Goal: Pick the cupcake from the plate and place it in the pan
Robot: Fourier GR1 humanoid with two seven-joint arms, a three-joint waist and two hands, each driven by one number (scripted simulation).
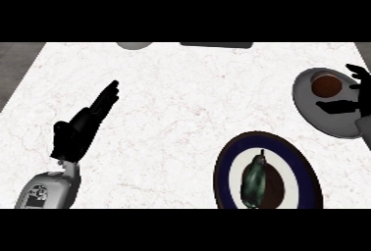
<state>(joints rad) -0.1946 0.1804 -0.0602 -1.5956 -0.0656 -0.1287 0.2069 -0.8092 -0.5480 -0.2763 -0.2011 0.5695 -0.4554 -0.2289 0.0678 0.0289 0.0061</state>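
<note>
The tabletop (181,98) is white, faintly veined marble, seen steeply from above.

At the right edge lies a grey round pan (319,110). Inside it, toward its upper part, sits the cupcake (326,86), a dark reddish-brown disc ringed in white. The right hand (358,95) comes in from the right edge and hangs over the pan's right side. Its fingers spread around the cupcake without closing on it: one fingertip shows just above and to the right of the cupcake, another dark digit lies below it across the pan's floor. Whether any finger touches the cupcake cannot be told.

Below and left of the pan, near the lower edge, is the plate (230,166), dark blue at the rim with a white ring and a dark centre. On it lies a dark green, elongated vegetable (255,180), its narrow end pointing up.

The left hand (80,130) shows at the left, well apart from both dishes, above its grey forearm (47,191). Its fingers are straight, pointing up and to the right, holding nothing.

At the top edge, a pale round object (134,45) and a dark flat one (216,44) are partly cut off.
</note>
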